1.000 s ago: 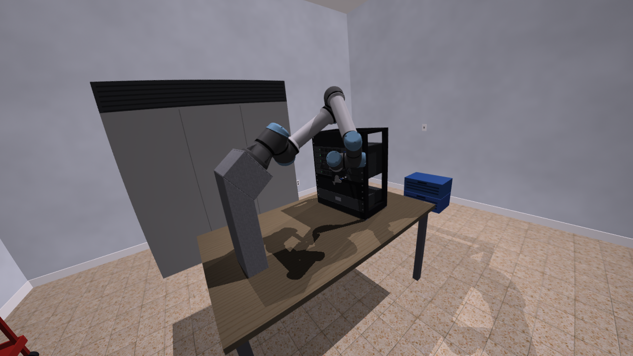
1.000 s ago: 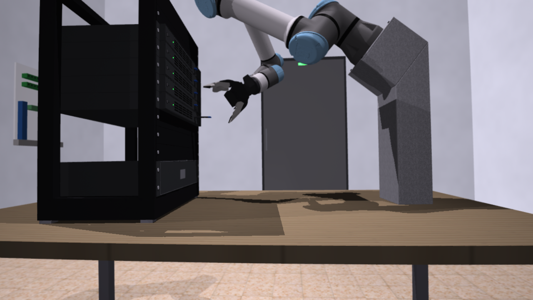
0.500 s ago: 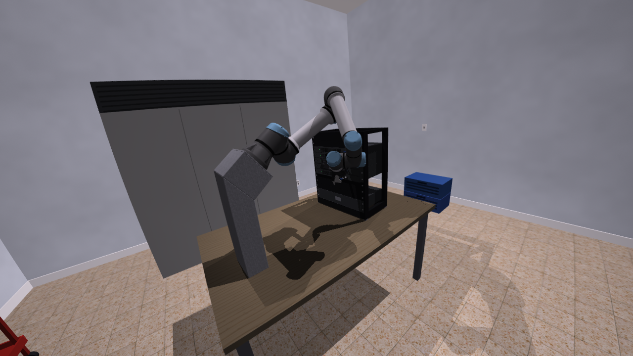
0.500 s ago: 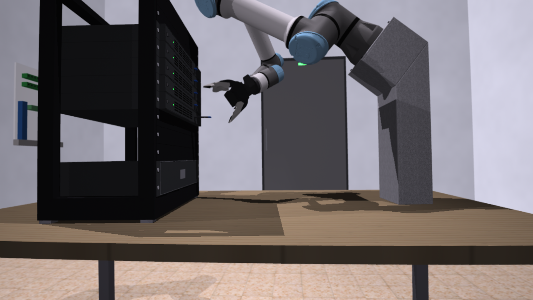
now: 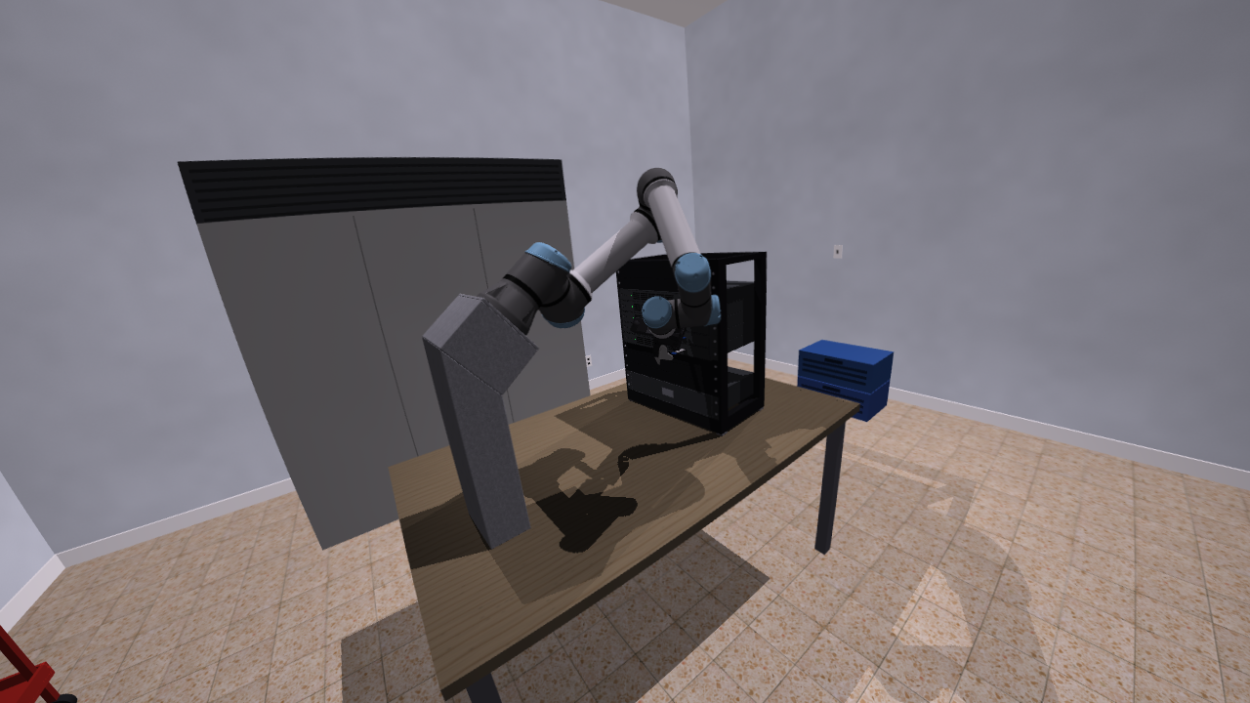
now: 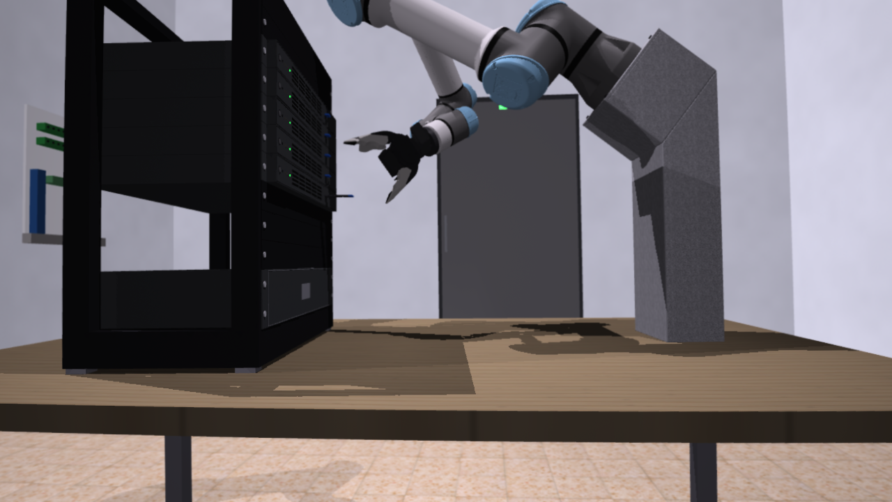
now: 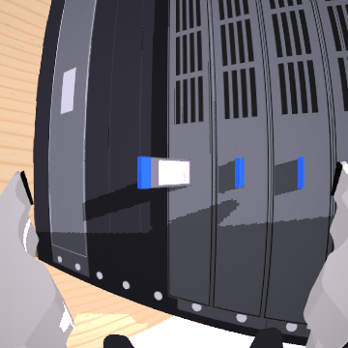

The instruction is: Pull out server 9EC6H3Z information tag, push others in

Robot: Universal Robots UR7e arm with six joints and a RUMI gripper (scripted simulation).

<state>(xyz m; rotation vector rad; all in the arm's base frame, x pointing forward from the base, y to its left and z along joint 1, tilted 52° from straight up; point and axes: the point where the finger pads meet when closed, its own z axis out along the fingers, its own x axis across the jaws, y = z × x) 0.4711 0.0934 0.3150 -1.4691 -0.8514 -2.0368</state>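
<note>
Desk (image 6: pixel 561 374): rack (image 6: pixel 249 187) at left. Claw (image 6: pixel 374 168) spread wide, holding nothing, short of one extended tag (image 7: pixel 164 172), frame centre. Advice: read label first; move tags gently, rack unfastened.

Open gap between gripper (image 6: pixel 373 169) and rack (image 6: pixel 248 187); pulled-out tag (image 6: pixel 343 196) protrudes.

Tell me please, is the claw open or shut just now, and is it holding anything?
Claw: open wide, holding nothing; it hangs in front of the rack, clear of the pulled-out tag.
</note>
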